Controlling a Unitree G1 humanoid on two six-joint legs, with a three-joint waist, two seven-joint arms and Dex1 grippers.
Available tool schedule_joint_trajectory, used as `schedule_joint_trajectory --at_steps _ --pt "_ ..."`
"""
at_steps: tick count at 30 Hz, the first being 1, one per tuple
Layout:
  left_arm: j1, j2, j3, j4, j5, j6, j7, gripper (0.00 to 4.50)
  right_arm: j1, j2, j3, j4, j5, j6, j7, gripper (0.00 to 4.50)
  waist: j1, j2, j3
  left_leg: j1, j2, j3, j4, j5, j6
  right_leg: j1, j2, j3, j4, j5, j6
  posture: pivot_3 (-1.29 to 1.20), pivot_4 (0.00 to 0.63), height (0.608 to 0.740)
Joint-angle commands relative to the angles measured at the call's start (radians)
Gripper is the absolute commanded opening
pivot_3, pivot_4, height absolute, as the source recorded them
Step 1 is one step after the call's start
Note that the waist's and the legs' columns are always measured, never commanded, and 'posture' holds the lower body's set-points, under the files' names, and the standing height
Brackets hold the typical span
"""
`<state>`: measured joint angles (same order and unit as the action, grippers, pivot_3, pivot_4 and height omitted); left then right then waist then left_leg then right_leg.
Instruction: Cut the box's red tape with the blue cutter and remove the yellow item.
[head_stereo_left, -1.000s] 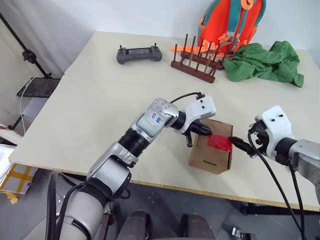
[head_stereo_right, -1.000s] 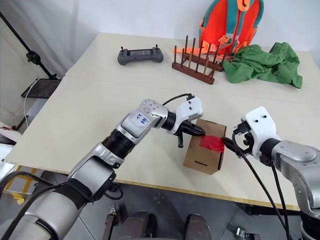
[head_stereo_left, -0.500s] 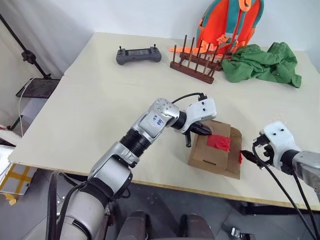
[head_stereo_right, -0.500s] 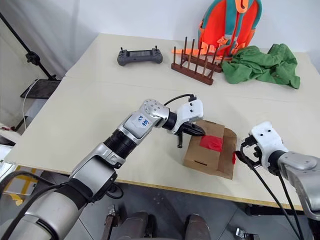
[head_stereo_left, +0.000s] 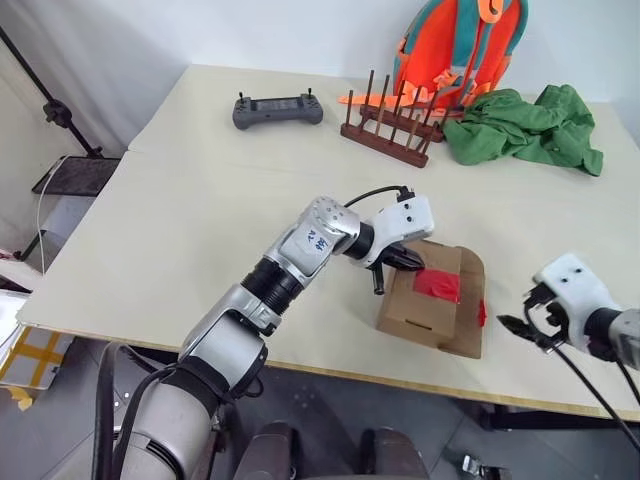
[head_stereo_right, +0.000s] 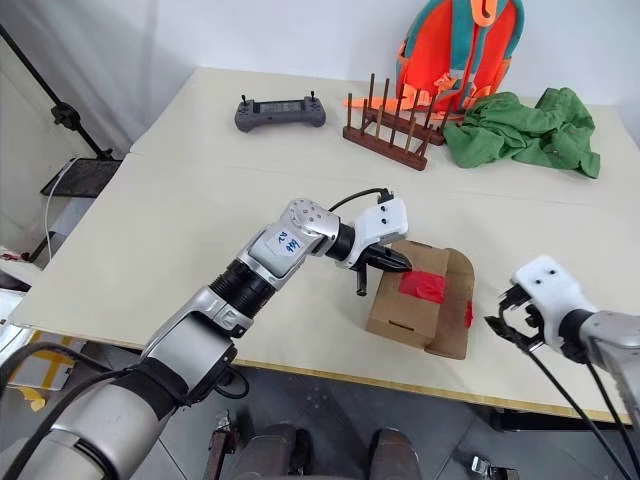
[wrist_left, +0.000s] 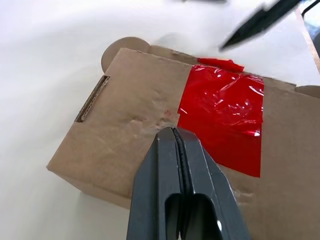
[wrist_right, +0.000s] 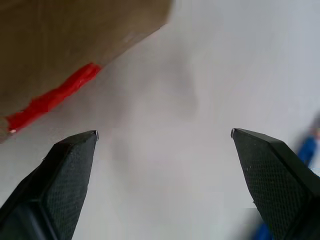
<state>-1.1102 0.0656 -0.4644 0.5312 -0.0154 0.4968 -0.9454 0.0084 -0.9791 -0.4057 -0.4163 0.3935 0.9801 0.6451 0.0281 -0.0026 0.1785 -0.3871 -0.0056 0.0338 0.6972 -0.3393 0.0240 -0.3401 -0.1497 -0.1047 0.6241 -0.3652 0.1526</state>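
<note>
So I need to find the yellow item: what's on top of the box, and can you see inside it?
On the box top lie the red tape and the shut left end effector, pressing the cardboard. One flap hangs open at the right, but the inside stays hidden; no yellow item visible.

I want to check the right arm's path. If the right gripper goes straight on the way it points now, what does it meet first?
Probably the bare table. Between the open fingers of the right gripper lies pale tabletop; the box with its red tape sits off to one side, so it is likely missed, though depth is unclear.

Beige table (head_stereo_left: 200, 200) — box (head_stereo_left: 425, 310), controller (head_stereo_left: 277, 108), rack (head_stereo_left: 390, 130), green cloth (head_stereo_left: 525, 125).
</note>
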Motion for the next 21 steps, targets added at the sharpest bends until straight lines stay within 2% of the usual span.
schedule_joint_trajectory --at_steps 1,4,6,10,18,21 --pt "0.021 -0.006 -0.015 0.035 0.038 0.016 0.017 0.00 -0.099 0.049 -0.128 0.046 0.112 0.137 -0.006 4.46 -0.001 0.000 0.000 0.000 0.000 0.000 0.000 0.000 0.000 0.000 0.000 0.000 0.000 0.000 0.000 0.00 0.150 0.740" --pt "0.027 -0.007 -0.014 0.027 0.040 0.021 0.016 0.00 -0.171 0.073 -0.179 0.103 0.183 0.252 -0.004 4.46 0.000 0.000 0.000 0.000 0.000 0.000 0.000 0.000 0.000 0.000 0.000 0.000 0.000 0.000 0.000 0.00 0.150 0.740" --pt "0.029 -0.007 -0.013 0.023 0.041 0.023 0.015 0.00 -0.243 0.089 -0.206 0.168 0.270 0.395 0.024 4.46 -0.001 0.000 0.000 0.000 0.000 -0.001 0.000 0.000 0.000 0.000 0.000 0.000 0.000 0.000 0.000 0.00 0.150 0.740" --pt "0.036 -0.005 -0.015 0.004 0.042 0.033 0.010 0.00 -0.353 0.132 -0.198 0.283 0.359 0.539 0.051 4.46 -0.002 0.000 0.000 0.000 0.000 0.000 0.000 0.000 0.000 0.000 0.000 0.000 0.000 0.000 0.000 0.00 0.150 0.740" --pt "0.057 0.011 -0.023 -0.062 0.043 0.071 -0.002 0.00 -0.474 0.153 -0.074 0.576 0.395 0.546 0.141 4.46 -0.004 0.000 0.000 0.000 0.000 0.000 0.000 0.000 0.000 -0.001 0.000 0.000 0.000 0.000 0.000 0.00 0.150 0.740" --pt "0.073 0.025 -0.028 -0.101 0.043 0.095 -0.004 0.00 -0.478 0.156 -0.016 0.614 0.396 0.523 0.175 4.46 -0.004 0.000 0.000 0.000 0.000 0.000 -0.001 0.000 0.000 -0.001 0.000 0.000 0.000 0.000 0.000 0.00 0.150 0.740"
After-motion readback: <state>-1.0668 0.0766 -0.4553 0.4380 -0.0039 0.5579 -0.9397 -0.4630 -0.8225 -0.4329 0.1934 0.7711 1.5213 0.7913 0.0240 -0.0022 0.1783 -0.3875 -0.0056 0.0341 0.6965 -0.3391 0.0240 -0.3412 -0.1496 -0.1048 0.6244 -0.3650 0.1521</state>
